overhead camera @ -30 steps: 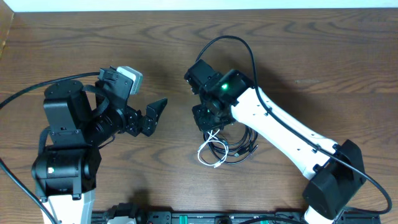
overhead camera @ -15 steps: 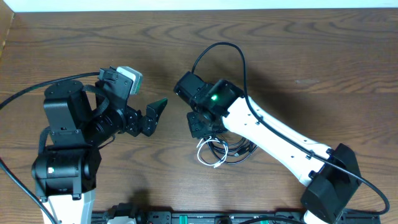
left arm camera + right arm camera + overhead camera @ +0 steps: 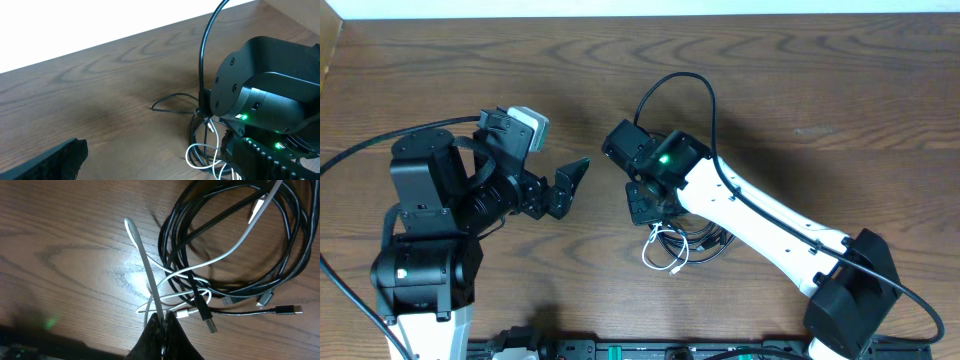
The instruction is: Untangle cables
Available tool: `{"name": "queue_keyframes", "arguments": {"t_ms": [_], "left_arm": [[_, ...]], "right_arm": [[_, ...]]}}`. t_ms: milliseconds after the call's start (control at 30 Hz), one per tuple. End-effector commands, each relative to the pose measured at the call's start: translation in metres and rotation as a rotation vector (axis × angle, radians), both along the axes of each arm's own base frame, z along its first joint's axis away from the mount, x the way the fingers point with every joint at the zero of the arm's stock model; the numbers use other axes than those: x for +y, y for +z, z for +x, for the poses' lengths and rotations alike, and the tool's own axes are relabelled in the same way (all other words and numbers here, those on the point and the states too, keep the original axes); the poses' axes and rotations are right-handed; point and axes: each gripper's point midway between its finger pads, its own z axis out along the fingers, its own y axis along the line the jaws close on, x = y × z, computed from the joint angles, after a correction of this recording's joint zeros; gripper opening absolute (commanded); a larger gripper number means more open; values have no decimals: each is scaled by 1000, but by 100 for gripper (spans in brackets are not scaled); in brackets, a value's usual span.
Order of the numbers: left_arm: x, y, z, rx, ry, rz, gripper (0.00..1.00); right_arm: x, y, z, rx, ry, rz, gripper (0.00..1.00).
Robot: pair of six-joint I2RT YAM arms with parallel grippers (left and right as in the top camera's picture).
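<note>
Three cords, one knot, basically. Closest to the right wrist camera, the right gripper [image 3: 162, 325] has its jaws pressed together on a single strand of the white cable [image 3: 145, 265], just where that strand runs down into the crossings. From the pinch, the white line arcs up and away over bare wood, and its other loops thread under and over the black cables [image 3: 170, 240] just beside it.

All three cords look light and floppy, so none should resist a pull. The catch is that they'll likely drag each other along, since the white one weaves through the black coil in a few spots. The jackets look smooth, so a strand could slide through a loose pinch. The plugs [image 3: 212, 325] are the stiff bits and the likely snag points. A mid-strand hold on the white cable, clear of the plugs, looks like the sensible place to take it.

Further out, the black cables sit in several stacked rings on the table [image 3: 820, 80], below the right wrist in the overhead view. Well apart to the left, the left gripper [image 3: 570, 185] hangs with jaws spread wide, holding nothing, pointed toward the pile.
</note>
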Motion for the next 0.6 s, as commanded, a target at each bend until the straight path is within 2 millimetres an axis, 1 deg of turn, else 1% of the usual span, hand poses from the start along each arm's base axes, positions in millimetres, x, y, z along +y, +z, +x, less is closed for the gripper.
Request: {"name": "queue_keyframes", "arguments": {"t_ms": [0, 33, 133, 200, 300, 333, 367, 433, 567], "left_arm": [[2, -1, 0, 3, 10, 2, 98], [2, -1, 0, 3, 10, 2, 98], [2, -1, 0, 3, 10, 2, 98], [2, -1, 0, 3, 10, 2, 98], [2, -1, 0, 3, 10, 2, 98], [2, -1, 0, 3, 10, 2, 98], [2, -1, 0, 4, 10, 2, 98], [2, -1, 0, 4, 10, 2, 98], [2, -1, 0, 3, 10, 2, 98]], "right_arm": [[-4, 6, 6, -35, -5, -1, 1], [-4, 11, 9, -48, 5, 9, 1], [-7, 38, 24, -114, 26, 63, 1], [-12, 65, 38, -181, 32, 112, 1], [-31, 115, 60, -313, 0, 167, 1], [-41, 136, 67, -370, -22, 185, 1], [-48, 148, 71, -404, -38, 196, 1], [-70, 182, 79, -494, -88, 220, 1], [-119, 239, 84, -655, -195, 245, 2]]}}
